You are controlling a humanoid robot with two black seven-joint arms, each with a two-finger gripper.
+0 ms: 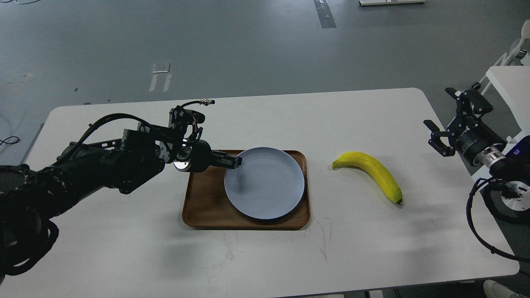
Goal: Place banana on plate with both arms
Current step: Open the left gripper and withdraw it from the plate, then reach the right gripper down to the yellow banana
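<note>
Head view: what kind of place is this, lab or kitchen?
Likely a robot lab or test hall, not a kitchen: bare grey floor with tape marks, a plain white table holding only staged props, and loose black cables on the floor.

A brown wooden tray [203, 207] lies on the white table [256, 116]. Beyond the table is grey floor [232, 45] with tape marks [160, 76].

We see even, bright overhead light and a sharp picture. Soft shadows fall toward 6 o'clock on the table [265, 256]. Edges bow slightly.
</note>
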